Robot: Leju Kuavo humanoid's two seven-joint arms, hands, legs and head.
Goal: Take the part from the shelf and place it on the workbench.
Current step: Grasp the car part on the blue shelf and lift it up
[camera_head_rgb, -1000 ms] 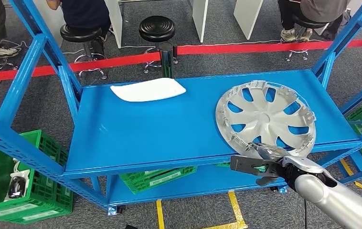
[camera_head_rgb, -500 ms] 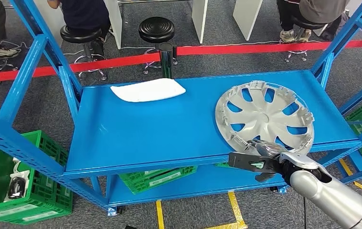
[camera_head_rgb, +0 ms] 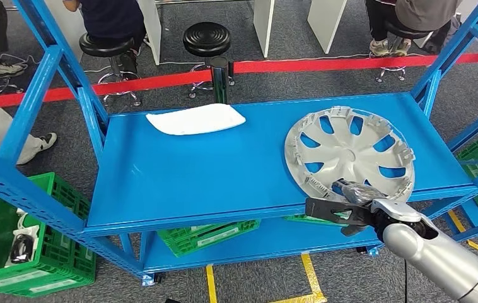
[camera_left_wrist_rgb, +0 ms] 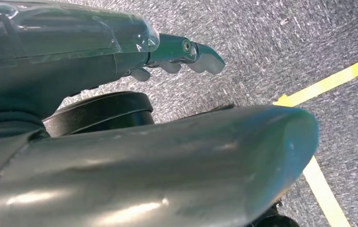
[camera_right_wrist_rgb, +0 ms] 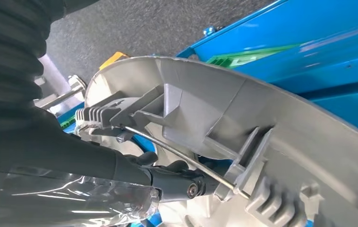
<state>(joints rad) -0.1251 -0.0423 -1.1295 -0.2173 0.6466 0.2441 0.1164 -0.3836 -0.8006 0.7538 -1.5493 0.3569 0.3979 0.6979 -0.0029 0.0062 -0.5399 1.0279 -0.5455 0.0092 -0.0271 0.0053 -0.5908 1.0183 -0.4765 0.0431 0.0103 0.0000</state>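
The part is a silver-grey plastic wheel cover [camera_head_rgb: 350,154], round, with curved spokes and open windows between them through which the blue shelf [camera_head_rgb: 186,173] shows. It lies inner side up at the right of the head view, its near rim reaching the shelf's front edge. Small ribbed clips stand up all around its rim. In the right wrist view the wheel cover [camera_right_wrist_rgb: 243,123] shows these clips close up, with a thin wire ring running through them (the ring sits just inside the rim). No brand, label or writing can be read on it.

The right hand [camera_head_rgb: 350,208], at the lower right of the head view, is at the cover's near rim, thumb below the edge and dark fingers [camera_right_wrist_rgb: 177,182] reaching in over the rim among the clips; they look closed on the rim.

The left hand [camera_left_wrist_rgb: 120,94] hangs over grey carpet with a yellow floor line [camera_left_wrist_rgb: 328,85], its fingers [camera_left_wrist_rgb: 186,52] stretched out and holding nothing.

A white flat piece [camera_head_rgb: 195,118] lies at the shelf's upper left.
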